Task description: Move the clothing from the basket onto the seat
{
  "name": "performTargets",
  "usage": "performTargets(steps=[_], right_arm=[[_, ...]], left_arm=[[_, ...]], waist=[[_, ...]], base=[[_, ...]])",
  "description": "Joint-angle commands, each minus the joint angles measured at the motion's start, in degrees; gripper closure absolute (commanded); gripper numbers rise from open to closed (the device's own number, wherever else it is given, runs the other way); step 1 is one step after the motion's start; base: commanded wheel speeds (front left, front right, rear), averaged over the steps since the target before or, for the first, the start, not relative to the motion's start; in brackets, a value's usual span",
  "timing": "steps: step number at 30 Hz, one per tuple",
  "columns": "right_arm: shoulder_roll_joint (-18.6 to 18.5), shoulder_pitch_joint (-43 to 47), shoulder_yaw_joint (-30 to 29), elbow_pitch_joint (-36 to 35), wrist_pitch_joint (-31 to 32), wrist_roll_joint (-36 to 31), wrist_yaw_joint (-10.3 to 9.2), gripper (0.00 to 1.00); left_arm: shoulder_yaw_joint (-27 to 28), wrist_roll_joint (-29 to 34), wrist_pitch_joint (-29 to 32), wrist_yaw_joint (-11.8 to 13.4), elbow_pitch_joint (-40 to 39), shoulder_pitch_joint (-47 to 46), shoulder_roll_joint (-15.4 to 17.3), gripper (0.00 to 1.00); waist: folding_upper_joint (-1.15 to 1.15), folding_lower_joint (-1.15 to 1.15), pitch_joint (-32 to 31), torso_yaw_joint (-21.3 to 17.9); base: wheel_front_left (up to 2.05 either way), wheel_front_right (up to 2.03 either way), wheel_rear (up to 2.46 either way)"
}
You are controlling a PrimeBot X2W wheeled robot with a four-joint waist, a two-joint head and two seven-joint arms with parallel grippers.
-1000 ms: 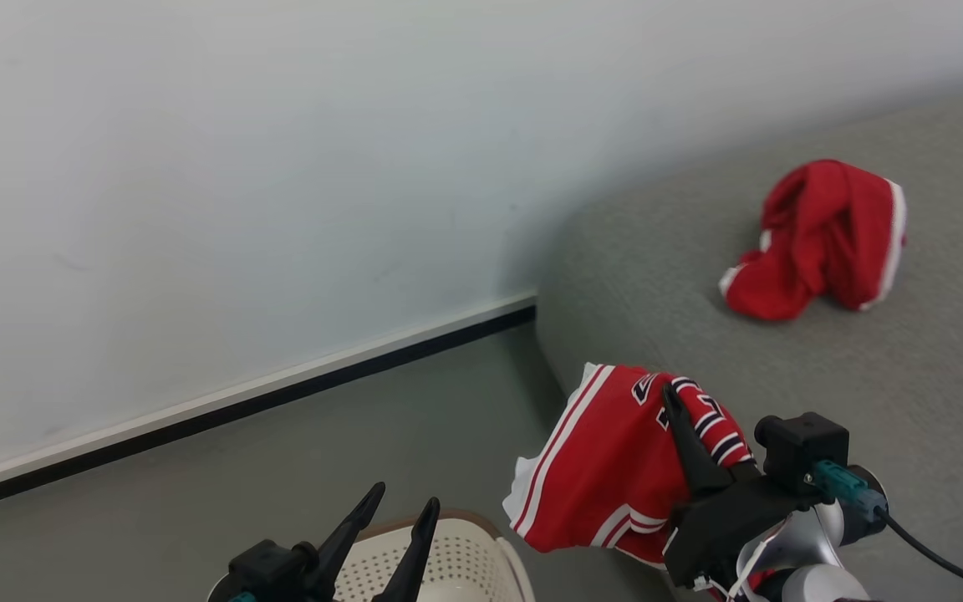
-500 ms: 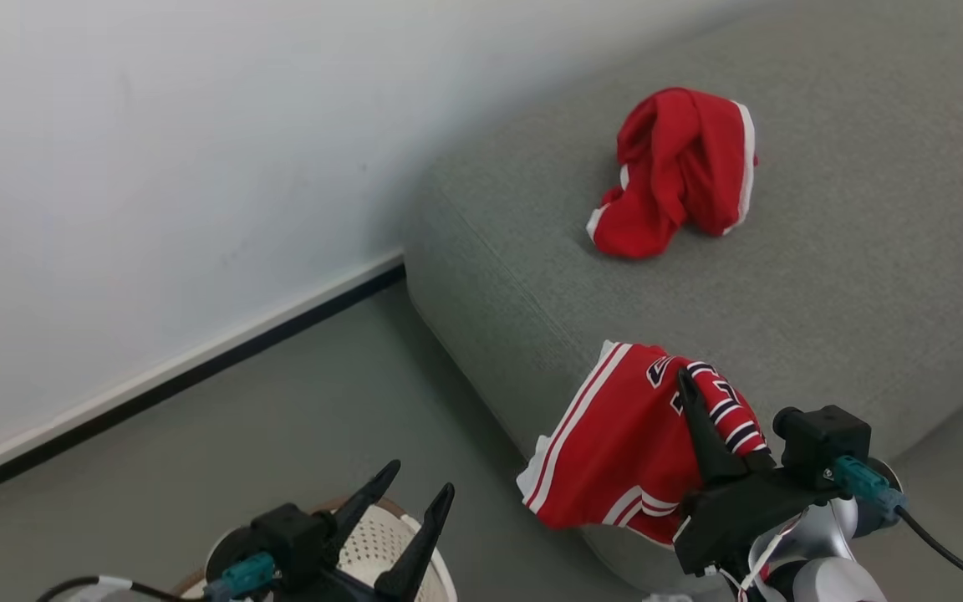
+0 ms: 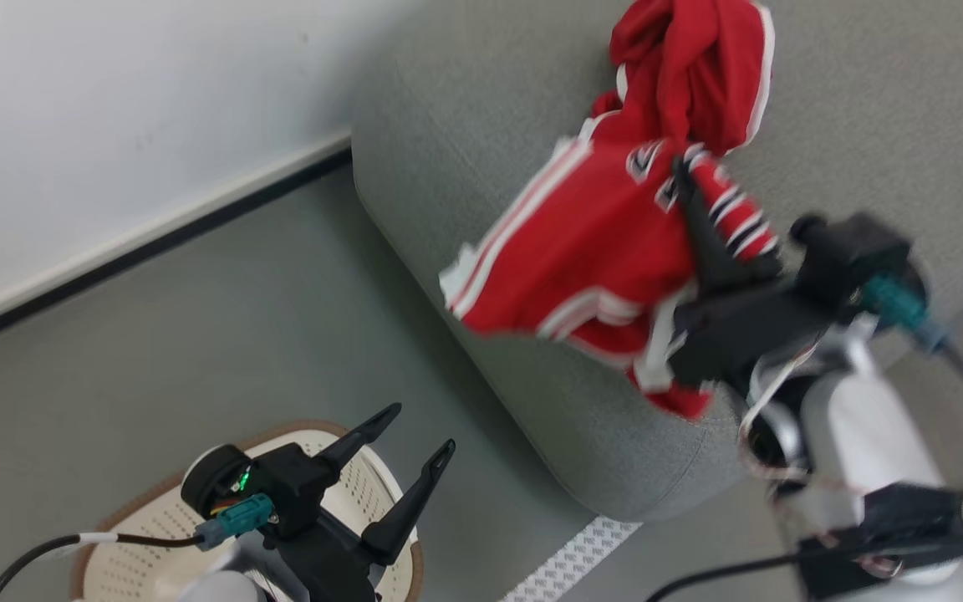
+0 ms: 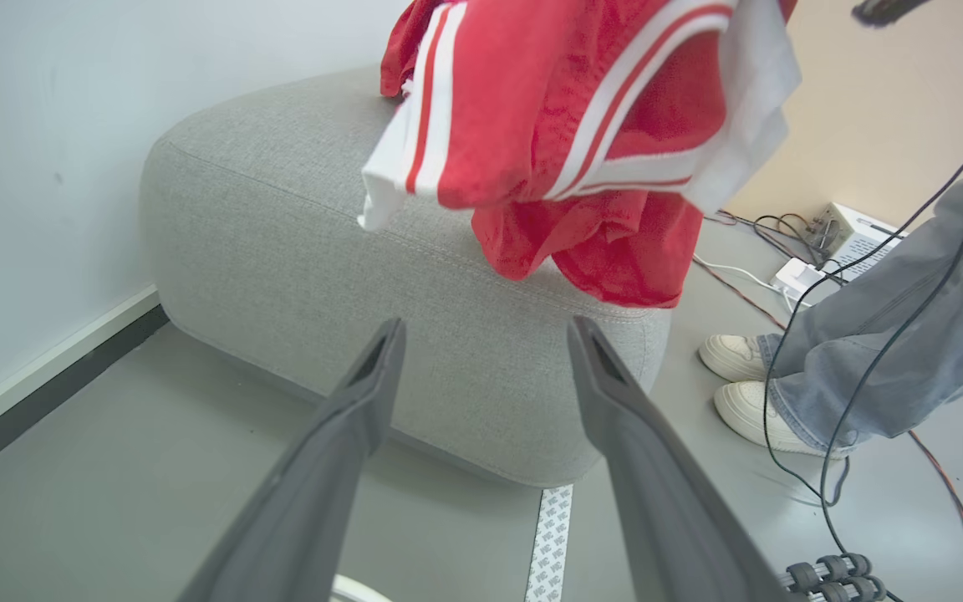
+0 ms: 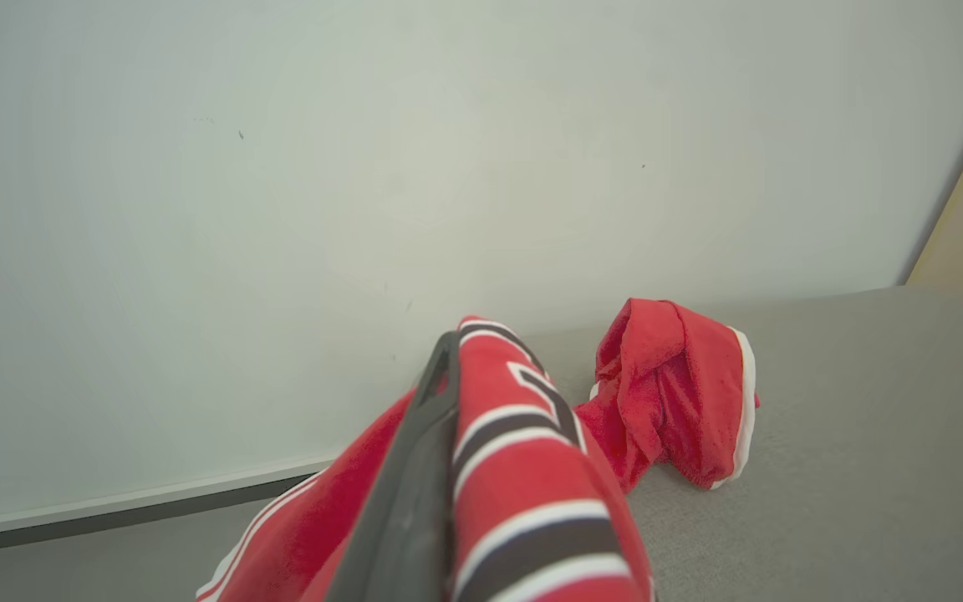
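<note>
So the right pincer (image 3: 684,180), clamped on the jersey (image 3: 582,242), just lifted it over the seat (image 3: 866,100) corner, nearly drop time; left pincer (image 3: 421,428) idles open.

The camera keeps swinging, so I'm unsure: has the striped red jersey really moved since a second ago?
Yes. Against the grey seat, the jersey in the right end effector has travelled from the near edge toward the crumpled red garment.
</note>
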Motion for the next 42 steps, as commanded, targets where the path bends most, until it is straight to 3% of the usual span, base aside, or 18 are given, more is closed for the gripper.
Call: performTargets(steps=[1,3,10,12,22,29,30,31,32,42], right_arm=[[-2.1,-5.2,-0.4,-0.6,0.2,-0.4,-0.02,1.0],[-5.7,-15.4,-2.5,-1.1,1.2,2.0,-0.02,1.0],[-12.1,-31.2,-9.5,2.4,3.9,6.6,-0.02,1.0],[-14.1,-38.2,-13.9,6.9,4.3,7.9,-0.02,1.0],[-18.6,-45.7,-29.0,25.8,-0.9,10.8,-0.01,1.0],[-15.5,-41.2,-33.0,41.0,-7.0,9.2,-0.01,1.0],[-15.0,-40.8,-33.3,43.0,-7.7,8.9,-0.01,0.89],[-14.7,-40.2,-33.0,44.8,-8.3,8.2,-0.01,0.59],[-14.6,-39.8,-32.6,46.5,-8.7,7.6,-0.01,0.0],[-15.6,-36.1,-22.4,52.4,-12.2,1.8,-0.01,0.0]], left_arm=[[-0.2,1.2,1.1,-0.3,-1.5,-1.6,1.4,0.0],[-0.3,1.9,4.2,-0.2,-5.1,-2.9,3.2,0.0],[0.3,3.1,8.4,0.5,-12.0,-5.3,5.6,0.0],[0.6,3.6,9.8,1.0,-15.1,-5.3,6.8,0.0],[-0.1,4.6,10.6,2.7,-19.7,-3.5,7.5,0.0],[-1.0,5.5,10.0,3.6,-20.8,-2.7,7.1,0.0],[-1.1,5.6,9.9,3.6,-20.9,-2.4,7.2,0.0],[-1.0,5.4,9.7,3.7,-21.0,-2.2,7.3,0.0],[-0.9,5.3,9.6,3.8,-21.1,-2.2,7.4,0.0],[-1.0,3.4,5.9,3.1,-18.0,-2.1,5.3,0.0]], waist=[[-0.01,-0.01,7.3,0.0],[-0.01,-0.01,12.4,0.5],[-0.01,-0.01,21.0,1.4],[-0.01,-0.01,24.0,1.5],[-0.01,-0.01,28.6,5.0],[-0.01,-0.01,29.7,7.4],[-0.01,-0.01,29.7,7.5],[-0.01,-0.01,29.6,7.7],[-0.01,-0.01,29.6,7.9],[-0.01,-0.01,23.7,9.8]], base=[[0.0,0.0,0.0],[0.0,0.0,0.0],[0.0,0.0,0.0],[0.0,0.0,0.0],[0.0,0.0,0.0],[0.0,0.0,0.0],[0.0,0.0,0.0],[0.0,0.0,0.0],[0.0,0.0,0.0],[0.0,0.0,0.0]])
